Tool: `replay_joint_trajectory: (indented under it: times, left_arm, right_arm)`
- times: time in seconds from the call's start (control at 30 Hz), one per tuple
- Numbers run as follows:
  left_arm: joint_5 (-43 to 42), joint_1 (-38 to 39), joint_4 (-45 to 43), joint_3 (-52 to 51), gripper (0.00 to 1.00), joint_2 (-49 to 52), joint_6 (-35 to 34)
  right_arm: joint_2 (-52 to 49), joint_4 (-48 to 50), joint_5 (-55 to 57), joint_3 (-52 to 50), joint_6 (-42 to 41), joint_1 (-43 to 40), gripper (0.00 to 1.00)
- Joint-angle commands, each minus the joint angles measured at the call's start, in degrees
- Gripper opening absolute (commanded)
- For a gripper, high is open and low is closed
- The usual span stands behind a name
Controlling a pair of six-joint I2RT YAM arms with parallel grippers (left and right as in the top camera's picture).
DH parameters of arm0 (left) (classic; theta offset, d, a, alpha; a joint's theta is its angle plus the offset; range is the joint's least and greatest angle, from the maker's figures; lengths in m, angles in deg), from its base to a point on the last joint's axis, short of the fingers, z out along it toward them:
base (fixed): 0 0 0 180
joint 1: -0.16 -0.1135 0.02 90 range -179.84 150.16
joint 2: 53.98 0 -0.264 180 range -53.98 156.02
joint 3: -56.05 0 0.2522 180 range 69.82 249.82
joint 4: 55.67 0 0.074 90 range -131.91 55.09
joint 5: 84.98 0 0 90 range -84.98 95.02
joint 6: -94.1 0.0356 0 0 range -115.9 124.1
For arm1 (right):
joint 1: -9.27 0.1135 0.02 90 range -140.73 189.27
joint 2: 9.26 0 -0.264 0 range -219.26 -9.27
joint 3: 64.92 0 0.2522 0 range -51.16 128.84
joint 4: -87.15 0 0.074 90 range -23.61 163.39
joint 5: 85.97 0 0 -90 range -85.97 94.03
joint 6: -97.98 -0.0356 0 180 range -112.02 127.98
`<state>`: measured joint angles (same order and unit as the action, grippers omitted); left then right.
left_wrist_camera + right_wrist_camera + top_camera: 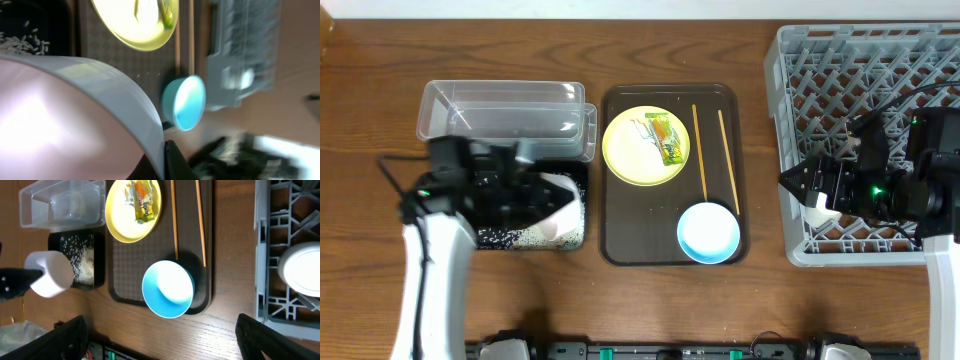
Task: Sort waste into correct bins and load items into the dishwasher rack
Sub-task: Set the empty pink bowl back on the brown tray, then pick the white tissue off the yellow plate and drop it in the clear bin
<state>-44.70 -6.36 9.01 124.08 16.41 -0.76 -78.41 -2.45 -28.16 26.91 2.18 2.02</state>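
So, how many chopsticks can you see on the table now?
2. Both lie on the dark brown serving tray: the first chopstick next to the pale yellow plate, the second chopstick nearer the dishwasher rack. None appears hidden.

Table (pixel 620 300): wood, visible grain, low sheen. Dishwasher rack (pixel 820 70), right: grey moulded plastic, matt. Far-left tub (pixel 500 105): clear plastic, smooth. Serving tray (pixel 640 220): dark brown, finely textured, matt. Yellow plate (pixel 625 155), light blue bowl (pixel 709 232) and small white bowl (pixel 50 272): smooth and glossy, material undetermined. Chopsticks (pixel 699 150): bare wood. Wrapper (pixel 667 138): shiny film.
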Motion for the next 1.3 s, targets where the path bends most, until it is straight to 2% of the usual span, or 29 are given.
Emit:
replay_joint_trajectory:
  times: [0.0,0.07,0.2,0.3,0.4,0.47,0.57,0.7,0.8,0.9,1.0,1.17,1.27]
  left_arm:
    - [19.63,12.28,-2.19,1.27,0.06,-2.75,-11.8]
    - [28.52,22.53,-5.33,1.25,0.06,-1.99,-16.2]
    - [42.16,39.43,-10.36,1.25,0.06,3.28,-20.5]
    - [47.54,46.75,-12.15,1.25,0.06,9.33,-22.56]
    - [48.15,49.55,-14.38,1.27,0.06,14.12,-23.21]
    - [48.5,50.01,-15.87,1.27,0.07,16.59,-24.22]
    - [46.4,50.01,-18.14,1.29,0.17,17.77,-24.41]
    - [42.84,50.01,-16.46,4.42,0.36,16.96,-24.33]
    - [43.3,49.48,-12.15,8.79,0.51,16.59,-20.55]
    - [46.45,47.6,-10.49,12.48,0.61,16.59,-18.62]
    - [48.94,43.85,-13.81,13.9,0.64,16.87,-16.41]
    - [48.57,37.07,-22.16,13.9,0.64,21.27,-13.94]
    - [43.76,34.64,-28.22,13.99,0.64,27.19,-11.56]
  right_arm:
    - [0.24,0.13,-0.66,0.94,0.55,0.57,0.92]
    - [0.24,0.24,-0.63,0.94,0.55,0.57,0.92]
    - [0.24,0.79,-0.66,0.94,0.52,0.57,0.92]
    - [0.24,0.87,-0.66,0.94,0.52,0.57,0.92]
    - [0.24,0.83,-0.66,0.94,0.52,0.57,0.92]
    - [0.24,0.83,-0.63,0.94,0.55,0.57,0.92]
    - [0.24,0.85,-0.66,0.94,0.52,0.57,0.93]
    - [0.24,0.94,-0.63,0.94,0.55,0.57,0.93]
    - [0.24,1.6,-0.66,0.94,0.52,0.57,0.93]
    - [0.24,2.05,-0.66,0.94,0.52,0.57,0.93]
    - [0.24,2.1,-0.63,0.94,0.52,0.57,0.93]
    - [0.24,2.1,-0.63,0.94,0.52,0.57,0.93]
    - [0.24,2.1,-0.63,0.94,0.55,0.57,0.93]
